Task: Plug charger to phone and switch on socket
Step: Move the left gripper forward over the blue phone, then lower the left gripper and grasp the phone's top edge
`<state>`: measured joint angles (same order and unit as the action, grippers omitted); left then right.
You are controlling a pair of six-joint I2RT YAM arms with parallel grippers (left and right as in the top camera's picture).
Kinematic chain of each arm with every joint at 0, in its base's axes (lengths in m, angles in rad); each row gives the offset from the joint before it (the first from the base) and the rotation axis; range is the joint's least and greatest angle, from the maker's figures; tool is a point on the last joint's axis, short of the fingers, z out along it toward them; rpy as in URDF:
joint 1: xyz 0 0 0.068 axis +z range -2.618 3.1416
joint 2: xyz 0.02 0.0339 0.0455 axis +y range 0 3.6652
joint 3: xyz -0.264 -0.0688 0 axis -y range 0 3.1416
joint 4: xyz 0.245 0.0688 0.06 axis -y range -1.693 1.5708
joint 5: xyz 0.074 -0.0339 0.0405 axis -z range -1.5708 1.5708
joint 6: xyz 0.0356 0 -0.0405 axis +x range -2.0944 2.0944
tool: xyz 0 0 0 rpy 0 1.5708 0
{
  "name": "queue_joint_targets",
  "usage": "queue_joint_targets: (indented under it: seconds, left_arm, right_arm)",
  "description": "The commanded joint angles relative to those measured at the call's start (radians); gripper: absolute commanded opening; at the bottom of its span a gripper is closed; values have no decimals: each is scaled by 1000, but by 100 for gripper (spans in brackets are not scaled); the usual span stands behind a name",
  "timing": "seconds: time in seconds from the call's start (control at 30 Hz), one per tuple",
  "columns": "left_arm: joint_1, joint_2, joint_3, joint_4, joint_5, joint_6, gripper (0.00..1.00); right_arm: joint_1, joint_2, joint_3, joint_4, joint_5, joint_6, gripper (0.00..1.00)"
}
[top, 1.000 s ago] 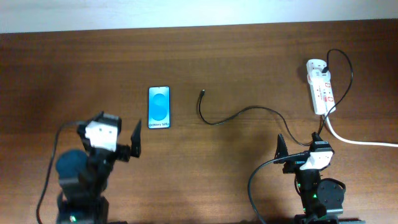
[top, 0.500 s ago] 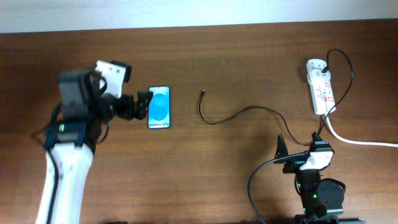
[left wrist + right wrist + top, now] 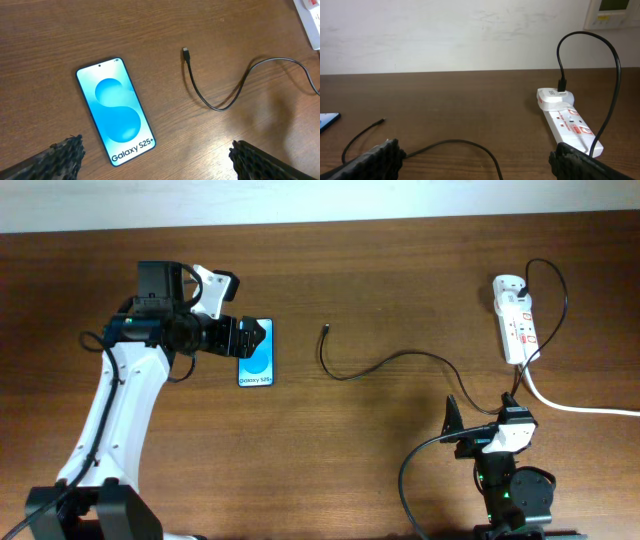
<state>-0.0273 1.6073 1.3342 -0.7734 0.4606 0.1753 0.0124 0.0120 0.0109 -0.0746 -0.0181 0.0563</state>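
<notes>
Phone [image 3: 256, 352] lay untouched left of centre; the left gripper [image 3: 238, 338] had swung up from lower left to its edge, spread wide and empty, likely to steady it.

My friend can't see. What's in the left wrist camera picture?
A phone with a bright blue screen reading Galaxy S25+ lies flat on a brown wooden table, just ahead of the open left gripper. Beside it the thin black charger cable lies loose, its plug tip apart from the phone.
</notes>
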Motion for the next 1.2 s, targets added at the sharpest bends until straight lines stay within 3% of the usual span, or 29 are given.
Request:
queue_joint_targets:
  seconds: [0.0,0.33,0.47,0.7,1.17]
  left_arm:
    - [-3,-1,25,5,14,-2,99]
    - [-64,1,36,16,-233,-241,100]
    - [-65,32,115,-22,-233,-251,100]
    - [-91,230,438,-278,-303,-250,99]
    - [-135,422,454,-309,-381,-319,99]
  right_arm:
    - [-6,-5,-5,-5,8,3,99]
    - [-6,-5,-5,-5,8,3,98]
    - [-6,-5,-5,-5,8,3,98]
    - [-6,-5,-5,-5,8,3,99]
    - [-6,-5,-5,-5,8,3,98]
